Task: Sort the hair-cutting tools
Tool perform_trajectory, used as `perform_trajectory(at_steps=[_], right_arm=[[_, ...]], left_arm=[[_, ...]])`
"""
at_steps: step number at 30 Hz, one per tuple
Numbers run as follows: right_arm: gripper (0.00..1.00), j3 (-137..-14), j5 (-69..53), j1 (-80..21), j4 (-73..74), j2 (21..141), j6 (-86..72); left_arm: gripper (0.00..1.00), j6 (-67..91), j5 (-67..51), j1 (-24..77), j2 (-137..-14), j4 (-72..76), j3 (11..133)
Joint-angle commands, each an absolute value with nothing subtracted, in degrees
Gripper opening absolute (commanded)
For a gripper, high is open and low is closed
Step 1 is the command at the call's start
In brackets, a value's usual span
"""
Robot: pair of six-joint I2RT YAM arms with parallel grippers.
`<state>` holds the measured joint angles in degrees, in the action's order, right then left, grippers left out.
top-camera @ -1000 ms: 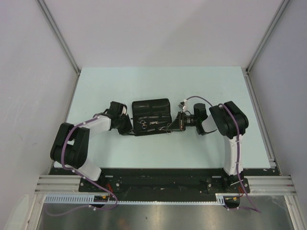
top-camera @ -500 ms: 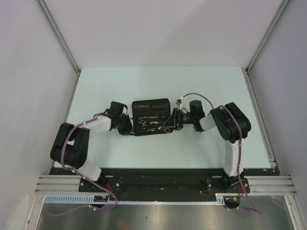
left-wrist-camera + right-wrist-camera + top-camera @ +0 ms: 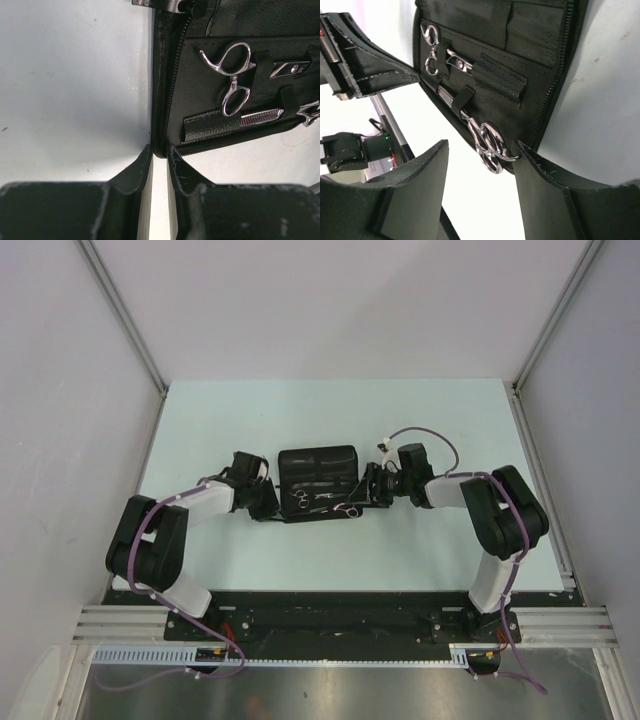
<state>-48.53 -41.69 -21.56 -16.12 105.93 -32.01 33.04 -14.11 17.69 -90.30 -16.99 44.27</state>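
While the left gripper (image 3: 159,152) pinches the near-left zip corner of the open black case (image 3: 200,95), the right gripper (image 3: 482,145) stands spread around the ring handles of one scissors (image 3: 492,150). Its blades are tucked under a strap (image 3: 462,97). The second scissors (image 3: 233,82) lies strapped inside the case. The first scissors' toothed blade is slotted along the case's near edge.

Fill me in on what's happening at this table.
Two robot arms are working on an open black case on the table. The left gripper is pinched on its zipper edge, apparently steadying it. The right gripper stands open around the ring handles of one pair of scissors, blades tucked under a strap. A second pair of scissors also sits strapped in the case.
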Motion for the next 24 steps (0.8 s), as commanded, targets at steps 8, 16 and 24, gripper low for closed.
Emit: perform_trajectory(at_steps=[8, 16, 24], right_arm=[[0.47, -48.08, -20.76, -24.43, -2.99, 100.64, -28.91], [0.59, -47.99, -4.75, -26.54, -0.44, 93.0, -33.49], [0.5, -48.08, -6.51, -32.95, -0.26, 90.62, -25.05]], left_arm=[[0.19, 32.26, -11.16, 19.07, -93.78, -18.19, 43.42], [0.19, 32.08, -10.64, 19.07, -93.96, -18.54, 43.59], [0.19, 31.73, -9.84, 19.07, -93.25, -18.98, 43.77]])
